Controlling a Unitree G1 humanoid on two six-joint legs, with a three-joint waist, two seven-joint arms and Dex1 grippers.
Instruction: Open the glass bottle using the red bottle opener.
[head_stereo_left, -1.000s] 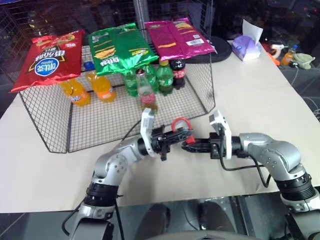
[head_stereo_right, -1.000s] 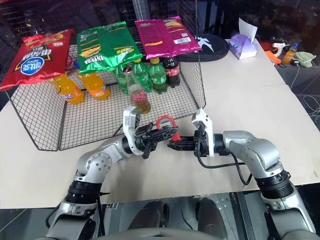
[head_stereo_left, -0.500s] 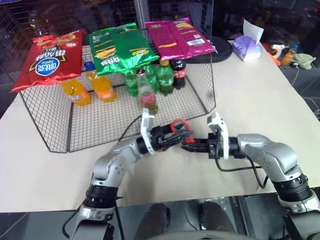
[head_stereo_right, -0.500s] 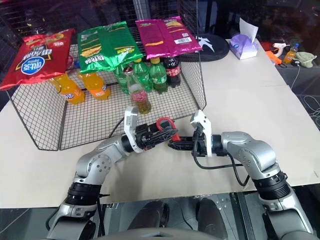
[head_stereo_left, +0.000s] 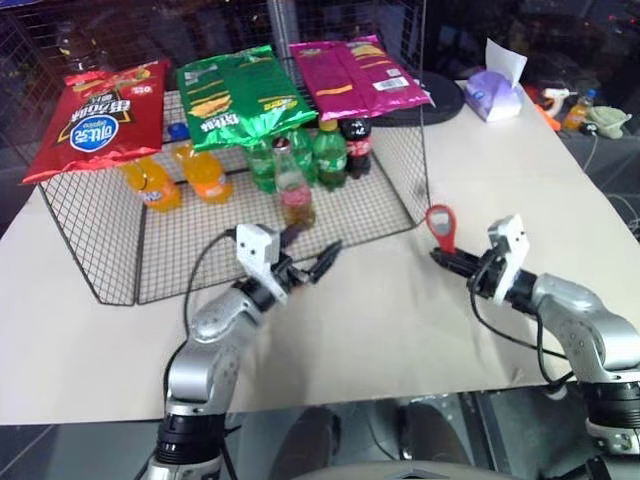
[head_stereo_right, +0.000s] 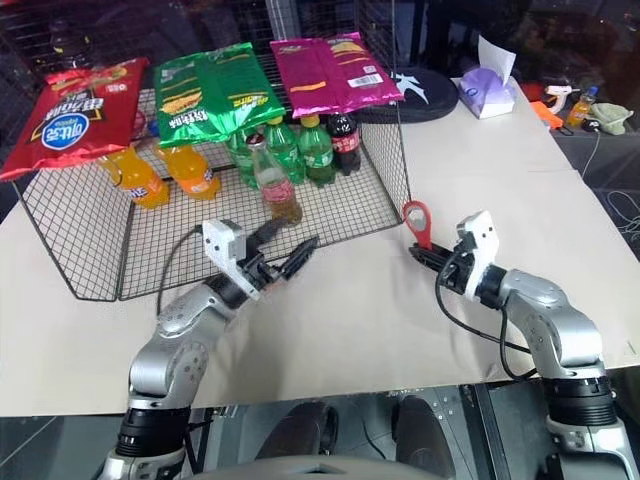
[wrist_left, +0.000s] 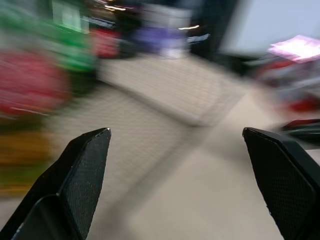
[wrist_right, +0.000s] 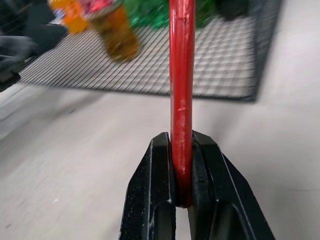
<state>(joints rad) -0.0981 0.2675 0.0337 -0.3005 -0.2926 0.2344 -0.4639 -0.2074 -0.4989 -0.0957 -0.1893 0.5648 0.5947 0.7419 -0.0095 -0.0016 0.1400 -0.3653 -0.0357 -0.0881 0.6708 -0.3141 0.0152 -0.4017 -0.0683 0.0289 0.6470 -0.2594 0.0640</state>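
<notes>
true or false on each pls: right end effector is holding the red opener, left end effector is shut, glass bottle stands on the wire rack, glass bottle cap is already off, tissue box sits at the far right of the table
1. The right end effector holds the red bottle opener: true.
2. The left end effector is shut: false, its fingers stand wide apart and hold nothing.
3. The glass bottle stands upright on the wire rack: true.
4. The bottle's cap is already off: false, the cap sits on the neck.
5. A tissue box sits at the table's far right: true.
</notes>
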